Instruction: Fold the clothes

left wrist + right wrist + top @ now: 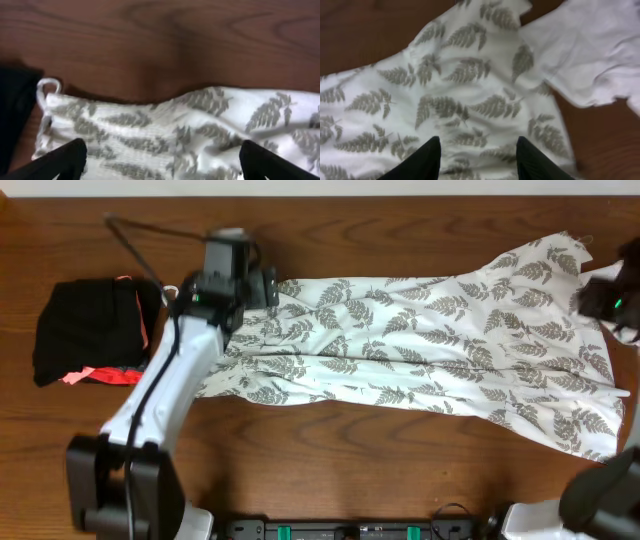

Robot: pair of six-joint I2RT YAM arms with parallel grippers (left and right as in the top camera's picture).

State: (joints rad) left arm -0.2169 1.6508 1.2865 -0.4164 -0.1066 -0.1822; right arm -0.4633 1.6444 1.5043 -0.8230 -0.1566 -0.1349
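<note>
The fern-print white dress lies spread flat across the table, narrow top at the left, wide hem at the right. My left gripper hovers open over the dress's top edge; in the left wrist view its fingers straddle the gathered top, with a thin white strap loop at the left. My right gripper is open over the hem's far right corner; in the right wrist view its fingers stand above the printed fabric.
A black bundle with coral-pink trim lies at the far left, its edge in the left wrist view. A plain white cloth lies beside the hem at the far right. A thin black cable runs at the back left.
</note>
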